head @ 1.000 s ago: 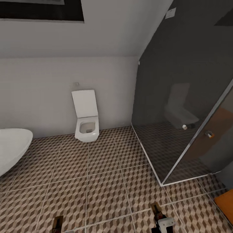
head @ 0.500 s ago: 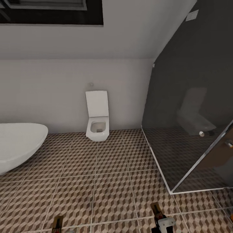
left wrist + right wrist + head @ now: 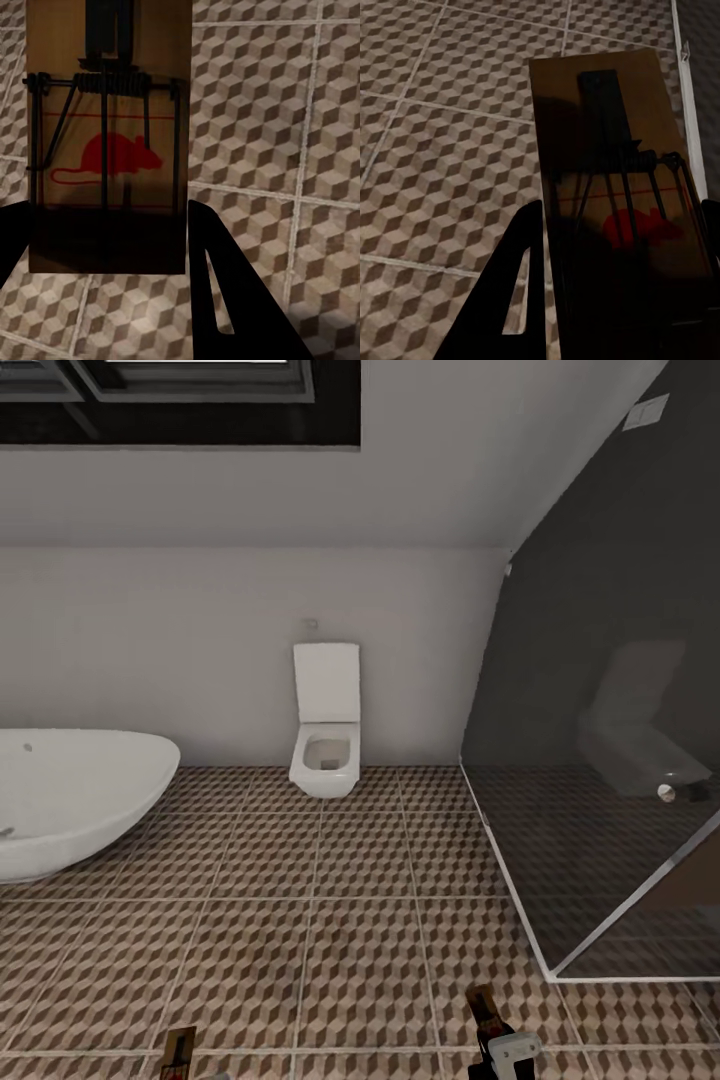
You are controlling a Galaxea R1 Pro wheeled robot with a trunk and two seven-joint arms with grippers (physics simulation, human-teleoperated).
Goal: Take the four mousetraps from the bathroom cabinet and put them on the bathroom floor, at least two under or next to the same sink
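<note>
Each arm carried one mousetrap. In the left wrist view the left gripper [image 3: 105,247] had its dark fingers [image 3: 225,300] closed on the near end of a trap [image 3: 109,142], a tan board with a red mouse print and a dark spring bar, held above the floor [image 3: 277,112]. In the right wrist view the right gripper [image 3: 615,300] was clamped on a second trap [image 3: 611,165] in the same way, its finger [image 3: 514,292] flanking the board, with the pale base rail of the shower screen [image 3: 688,112] running just beyond the trap's far edge.

From the head view, the two traps showed as small tan ends low in the frame, the left trap [image 3: 180,1045] and the right trap [image 3: 482,1005], with the right gripper [image 3: 505,1050] just below its board. The toilet [image 3: 326,745] stood against the far wall. Taking it as the landmark: the bathtub [image 3: 70,800] lay well to its left, the shower screen [image 3: 600,780] to its right, and the cube-patterned floor [image 3: 330,950] spread from its foot toward the robot.

As a judgement of progress: two traps were out of the cabinet and in hand, but neither was yet set down. Neither sink nor cabinet could be seen here, so the robot seemed to be in transit, with a sink to be found. Where the other two traps were could not be told.
</note>
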